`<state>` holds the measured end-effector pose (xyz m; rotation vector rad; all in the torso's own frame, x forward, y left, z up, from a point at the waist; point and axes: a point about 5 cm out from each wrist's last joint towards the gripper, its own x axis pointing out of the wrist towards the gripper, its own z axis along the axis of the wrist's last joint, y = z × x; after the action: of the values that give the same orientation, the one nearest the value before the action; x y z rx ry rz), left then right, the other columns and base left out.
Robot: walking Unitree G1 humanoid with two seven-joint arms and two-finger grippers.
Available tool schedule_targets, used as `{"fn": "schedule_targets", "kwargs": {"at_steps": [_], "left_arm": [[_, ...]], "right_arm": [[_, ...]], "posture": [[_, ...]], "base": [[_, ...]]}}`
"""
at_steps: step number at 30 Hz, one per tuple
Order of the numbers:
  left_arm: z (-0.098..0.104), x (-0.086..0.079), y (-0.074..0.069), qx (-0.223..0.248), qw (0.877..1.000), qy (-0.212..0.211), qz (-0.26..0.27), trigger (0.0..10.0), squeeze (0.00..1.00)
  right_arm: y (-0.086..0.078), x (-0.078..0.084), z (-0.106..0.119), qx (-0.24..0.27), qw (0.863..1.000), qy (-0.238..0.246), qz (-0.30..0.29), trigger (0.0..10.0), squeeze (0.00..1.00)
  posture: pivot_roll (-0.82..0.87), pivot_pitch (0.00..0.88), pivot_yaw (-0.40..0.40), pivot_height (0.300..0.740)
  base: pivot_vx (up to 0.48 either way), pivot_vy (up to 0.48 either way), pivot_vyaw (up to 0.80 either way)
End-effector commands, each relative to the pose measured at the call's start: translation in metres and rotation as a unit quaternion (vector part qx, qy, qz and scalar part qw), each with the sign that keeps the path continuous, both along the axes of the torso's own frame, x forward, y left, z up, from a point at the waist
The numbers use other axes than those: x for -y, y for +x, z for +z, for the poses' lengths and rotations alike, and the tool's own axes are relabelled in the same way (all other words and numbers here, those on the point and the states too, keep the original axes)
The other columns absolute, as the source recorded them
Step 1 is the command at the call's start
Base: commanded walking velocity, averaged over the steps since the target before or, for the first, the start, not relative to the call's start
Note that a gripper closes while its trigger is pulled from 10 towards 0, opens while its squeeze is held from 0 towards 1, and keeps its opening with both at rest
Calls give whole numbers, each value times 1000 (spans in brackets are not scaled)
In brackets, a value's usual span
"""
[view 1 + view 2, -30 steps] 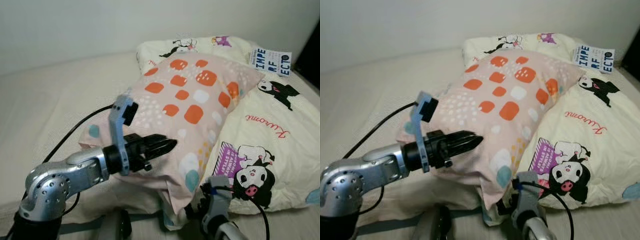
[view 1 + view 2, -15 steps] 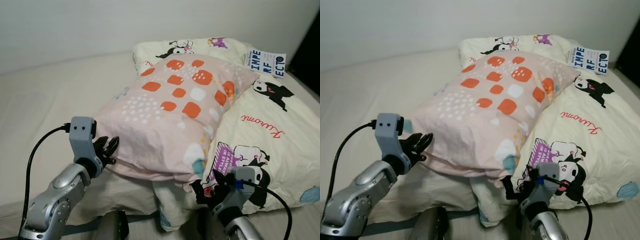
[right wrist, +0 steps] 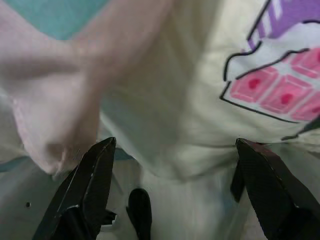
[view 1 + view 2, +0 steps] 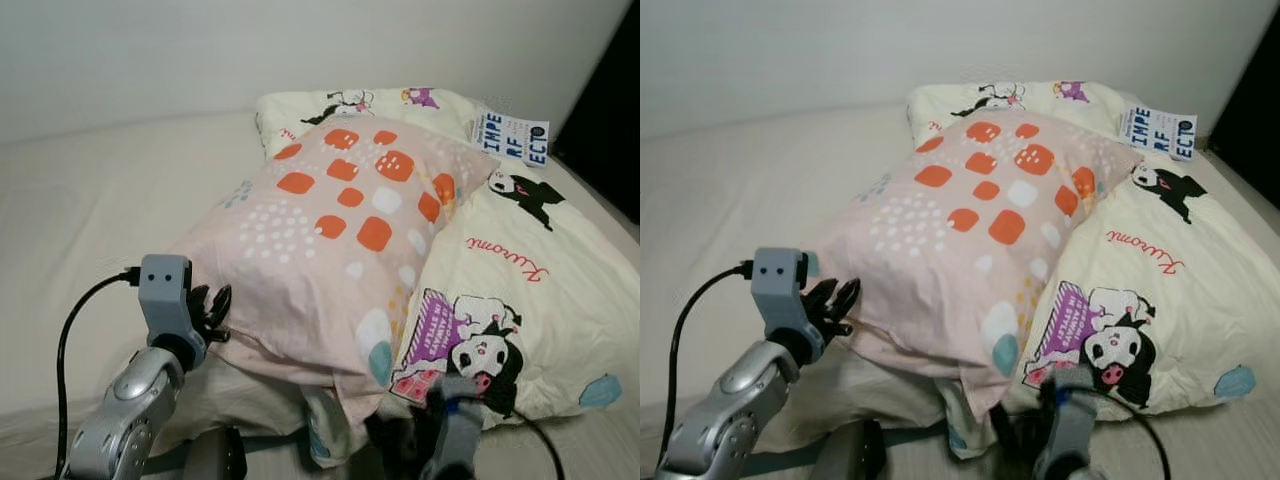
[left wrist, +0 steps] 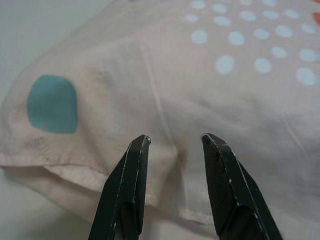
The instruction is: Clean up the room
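pink pillow (image 4: 340, 240) still atop cartoon pillow (image 4: 520, 290) on bed (image 4: 90, 190) | left gripper (image 5: 172, 142) has pulled back to the pillow's near-left edge, fingers spread, touching nothing | right gripper (image 3: 172, 150) still low, spread wide, blurred, fingertips cut off

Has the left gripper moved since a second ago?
Yes. The left gripper has pulled back off the pink pillow, from over its patterned face to its near left corner.

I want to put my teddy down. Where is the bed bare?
The bare sheet lies between the wall and the pink pillow. The other side is crowded: the cartoon pillow and left gripper sit there.
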<state>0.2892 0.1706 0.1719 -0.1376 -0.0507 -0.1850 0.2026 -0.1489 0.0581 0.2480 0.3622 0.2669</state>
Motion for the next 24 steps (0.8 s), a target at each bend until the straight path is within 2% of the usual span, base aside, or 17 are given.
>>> {"fn": "schedule_targets", "kwargs": {"at_steps": [1, 4, 5, 6, 9, 10, 12, 15, 16, 17, 18, 21, 22, 24], "left_arm": [[-5, -3, -2, -2, 1000, 9, 4, 10000, 0], [-2, -14, 0, 13, 1000, 3, 15, 10000, 0], [-2, -14, 0, 13, 1000, 3, 15, 10000, 0], [1, -21, 0, 22, 999, -23, 17, 10000, 0], [2, -28, 0, 29, 999, -42, 17, 10000, 0], [3, -43, -1, 36, 996, -75, 9, 10000, 0], [3, -43, -1, 36, 996, -75, 9, 10000, 0], [2, -67, 0, 32, 994, -94, 48, 10000, 0], [2, -67, 0, 32, 994, -94, 48, 10000, 0], [2, -73, 1, 33, 993, -98, 63, 10000, 0], [4, -77, 2, 35, 992, -101, 72, 10000, 0], [4, -78, 2, 37, 991, -101, 76, 10000, 0], [5, -78, 3, 40, 991, -102, 77, 10000, 0], [8, -76, 4, 49, 991, -102, 76, 10000, 0]], "right_arm": [[-5, 5, -2, 6, 1000, 3, -18, 10000, 0], [-13, 15, 8, 51, 996, 54, -54, 10000, 0], [-13, 15, 8, 51, 996, 54, -54, 10000, 0], [-14, 17, 14, 66, 992, 83, -65, 10000, 0], [-15, 19, 19, 77, 988, 111, -73, 10000, 0], [-13, 24, 29, 97, 980, 151, -89, 10000, 0], [-13, 24, 29, 97, 980, 151, -89, 10000, 0], [1, 32, 40, 118, 964, 196, -137, 10000, 0], [1, 32, 40, 118, 964, 196, -137, 10000, 0], [8, 34, 42, 122, 959, 210, -146, 10000, 0], [18, 35, 44, 124, 956, 220, -146, 10000, 325], [23, 35, 45, 124, 956, 225, -144, 10000, 325], [30, 34, 47, 124, 955, 232, -135, 10000, 1000], [45, 32, 49, 126, 957, 239, -104, 10000, 1000]], "posture": [[-37, 227, 19, 582], [-41, 231, 28, 582], [-41, 231, 28, 582], [-41, 232, 30, 582], [-41, 233, 31, 582], [-38, 238, 37, 582], [-38, 238, 37, 582], [-38, 242, 45, 582], [-38, 242, 45, 582], [-37, 245, 48, 582], [-36, 244, 48, 582], [-36, 244, 48, 582], [-31, 247, 46, 582], [-27, 247, 46, 582]], "base": [[0, 0, 0], [0, 0, 0], [0, 0, 0], [0, 0, 0], [0, 0, 0], [0, 0, 0], [0, 0, 0], [0, 0, 0], [0, 0, 0], [0, 0, 0], [0, 0, 0], [0, 0, 0], [0, 0, 0], [0, 0, 0]]}}
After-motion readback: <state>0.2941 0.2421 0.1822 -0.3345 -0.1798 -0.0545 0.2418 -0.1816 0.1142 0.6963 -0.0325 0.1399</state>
